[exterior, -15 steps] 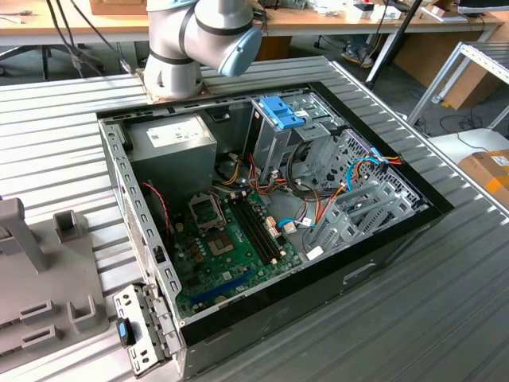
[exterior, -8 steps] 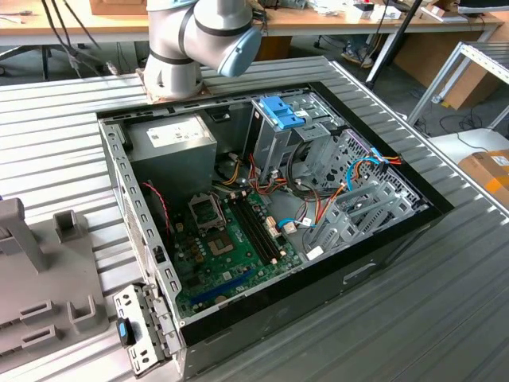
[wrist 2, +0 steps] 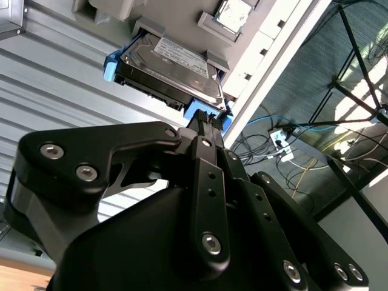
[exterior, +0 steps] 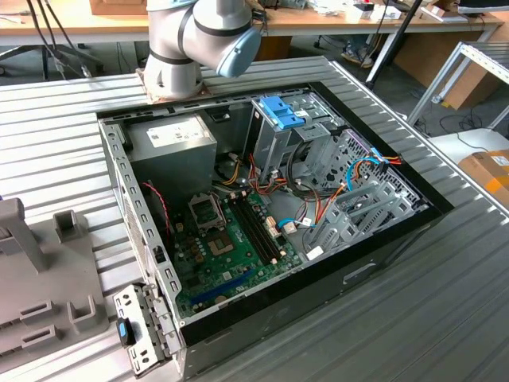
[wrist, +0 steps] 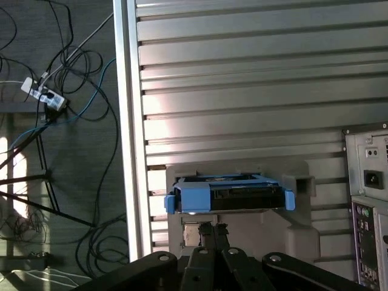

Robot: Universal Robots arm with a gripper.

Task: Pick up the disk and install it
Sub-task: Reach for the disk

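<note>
The disk is a flat black drive in bright blue rails. It lies in a grey holder on the ribbed metal table, close to the table's edge. In the first wrist view the disk shows end-on, with blue corners at both sides. My gripper is shut, its black fingers pressed together with nothing between them. Its tips stand well above the disk. In the first wrist view my gripper appears just short of the disk's end.
The open computer case lies on the table, with a tall silver cage topped by a blue clip inside. Its rear panel stands beside the holder. A grey fixture is at the exterior view's left. Cables lie on the floor past the table edge.
</note>
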